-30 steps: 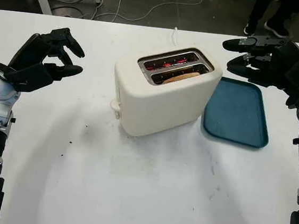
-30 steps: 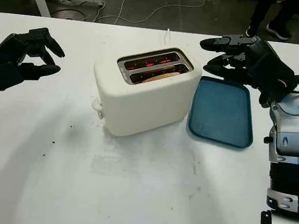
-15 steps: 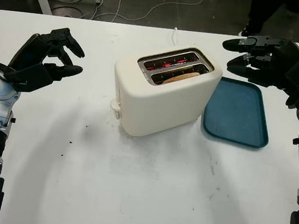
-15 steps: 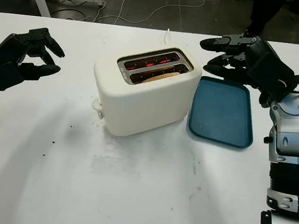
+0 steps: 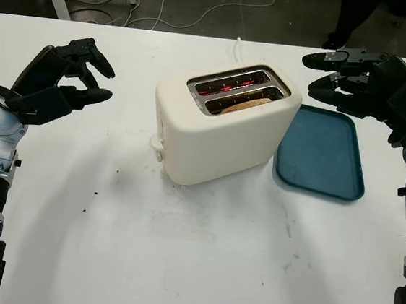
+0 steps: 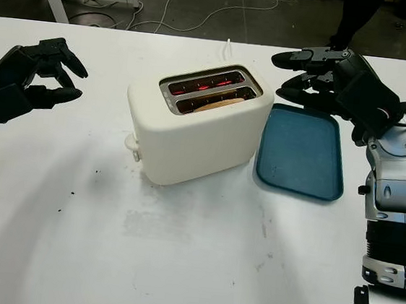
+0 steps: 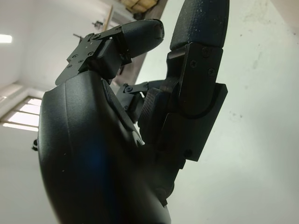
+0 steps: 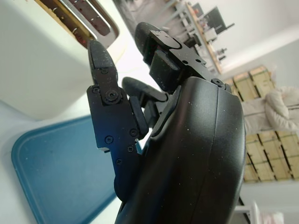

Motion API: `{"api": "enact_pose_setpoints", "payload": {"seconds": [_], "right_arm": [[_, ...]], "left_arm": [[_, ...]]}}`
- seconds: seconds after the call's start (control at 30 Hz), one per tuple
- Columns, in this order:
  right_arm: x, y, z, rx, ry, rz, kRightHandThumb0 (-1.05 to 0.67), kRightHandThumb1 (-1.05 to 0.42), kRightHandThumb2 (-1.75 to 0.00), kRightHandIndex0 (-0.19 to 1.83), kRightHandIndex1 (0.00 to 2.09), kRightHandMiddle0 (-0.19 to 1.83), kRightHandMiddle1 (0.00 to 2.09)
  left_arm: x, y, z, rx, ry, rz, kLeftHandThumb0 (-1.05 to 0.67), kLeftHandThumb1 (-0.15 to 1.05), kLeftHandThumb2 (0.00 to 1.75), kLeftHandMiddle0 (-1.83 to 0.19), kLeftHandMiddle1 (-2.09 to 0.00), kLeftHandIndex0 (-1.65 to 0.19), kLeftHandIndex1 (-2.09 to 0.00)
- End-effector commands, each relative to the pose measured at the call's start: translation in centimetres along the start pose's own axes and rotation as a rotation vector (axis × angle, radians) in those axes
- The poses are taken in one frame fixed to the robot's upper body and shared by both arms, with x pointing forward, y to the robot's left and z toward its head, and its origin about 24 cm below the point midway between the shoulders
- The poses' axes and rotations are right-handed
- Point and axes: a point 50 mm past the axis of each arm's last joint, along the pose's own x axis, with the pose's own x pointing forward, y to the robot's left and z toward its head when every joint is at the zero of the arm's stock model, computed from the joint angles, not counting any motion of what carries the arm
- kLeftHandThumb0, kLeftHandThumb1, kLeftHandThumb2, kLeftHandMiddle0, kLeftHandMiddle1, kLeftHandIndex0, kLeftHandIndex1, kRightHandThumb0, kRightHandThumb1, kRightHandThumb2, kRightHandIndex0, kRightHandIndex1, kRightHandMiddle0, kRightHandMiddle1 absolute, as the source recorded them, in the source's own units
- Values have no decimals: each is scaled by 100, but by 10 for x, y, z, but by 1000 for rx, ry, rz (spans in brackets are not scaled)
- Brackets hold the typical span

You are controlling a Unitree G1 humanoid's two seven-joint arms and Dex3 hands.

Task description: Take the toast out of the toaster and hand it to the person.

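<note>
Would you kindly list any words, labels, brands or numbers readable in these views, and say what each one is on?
No readable text: the toaster, the blue tray, the table and both robot hands, left hand and right hand, carry no legible words, labels or numbers.

The right robot hand (image 6: 320, 77) hung open above the far edge of the tray (image 6: 302, 156), holding nothing. The toaster (image 6: 195, 126) stood just to its left, toast (image 6: 219, 105) sunk in the near slot. The left robot hand (image 6: 29, 79) hovered open, well apart from the toaster.
</note>
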Motion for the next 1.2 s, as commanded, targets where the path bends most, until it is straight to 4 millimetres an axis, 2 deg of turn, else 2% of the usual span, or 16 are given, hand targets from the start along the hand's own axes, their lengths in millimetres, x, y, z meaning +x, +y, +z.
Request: {"api": "enact_pose_setpoints", "payload": {"seconds": [0.0,0.17,1.17], "right_arm": [[0,0,3,30,-16,-10,-35,-85,0,41,95,79,2],[0,0,3,14,-10,-11,-39,-85,0,41,95,79,2],[2,-1,6,-16,-25,1,-35,-86,0,43,96,79,3]], "left_arm": [[0,1,1,2,-6,5,-105,92,25,-62,-136,-44,-137],[0,1,0,4,-12,2,-105,92,25,-62,-135,-43,-136],[2,0,2,-11,-13,3,-105,92,24,-63,-135,-45,-136]]}}
